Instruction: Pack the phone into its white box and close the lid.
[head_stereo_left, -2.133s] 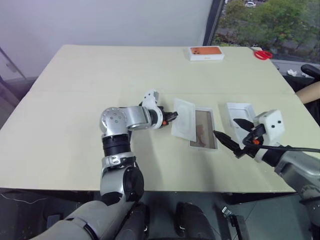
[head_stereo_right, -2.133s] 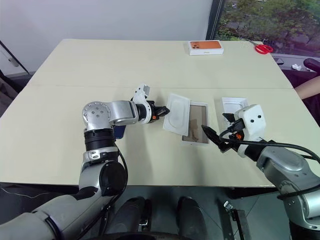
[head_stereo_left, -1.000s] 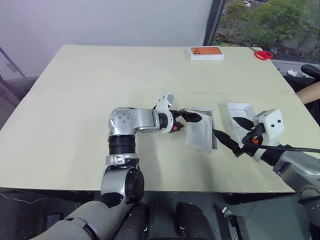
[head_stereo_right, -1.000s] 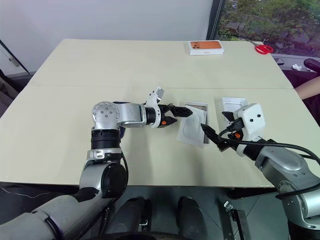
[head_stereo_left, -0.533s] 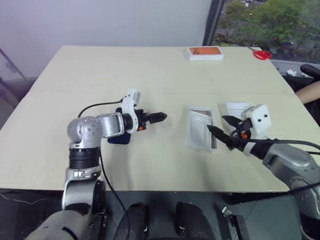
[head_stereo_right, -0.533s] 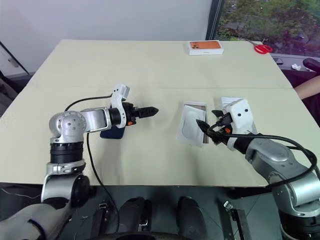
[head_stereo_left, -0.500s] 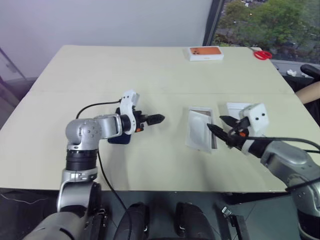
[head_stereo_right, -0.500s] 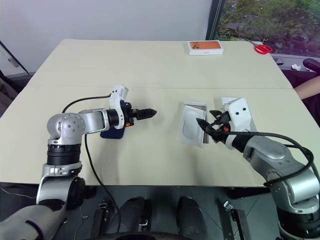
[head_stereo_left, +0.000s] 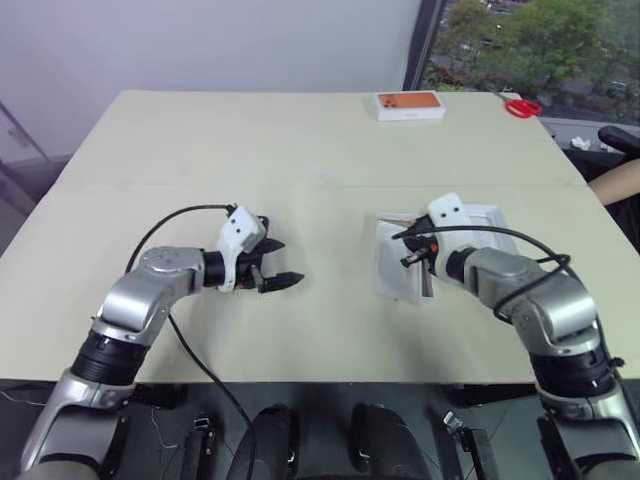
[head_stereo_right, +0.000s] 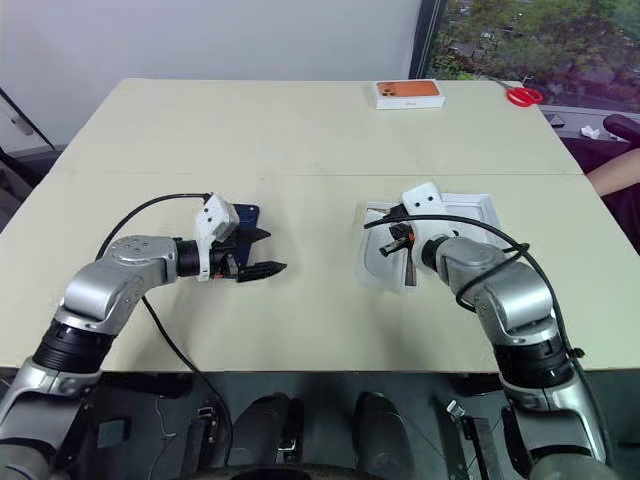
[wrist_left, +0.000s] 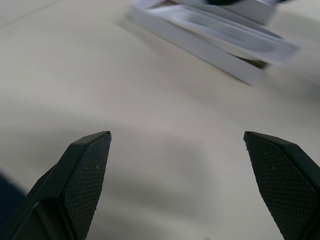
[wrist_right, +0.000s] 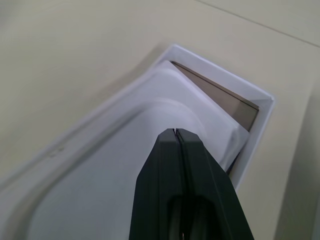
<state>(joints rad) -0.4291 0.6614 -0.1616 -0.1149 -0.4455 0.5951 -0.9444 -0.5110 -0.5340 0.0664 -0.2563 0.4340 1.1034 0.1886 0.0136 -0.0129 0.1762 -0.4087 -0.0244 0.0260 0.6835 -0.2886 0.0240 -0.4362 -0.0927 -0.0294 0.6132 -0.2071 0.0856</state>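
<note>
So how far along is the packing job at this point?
Early. Done: the thin white insert lies askew on the white box. In hand: nothing held; the right gripper, jaws shut, points at the insert, and the left gripper is open. Left: the phone lies on the table unpacked; the lid is off.

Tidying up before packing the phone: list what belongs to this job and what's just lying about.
Job: phone, by the left gripper; white box, with the insert lying askew in it under the right gripper; lid.

Lying about: orange-topped box; red scissors.
</note>
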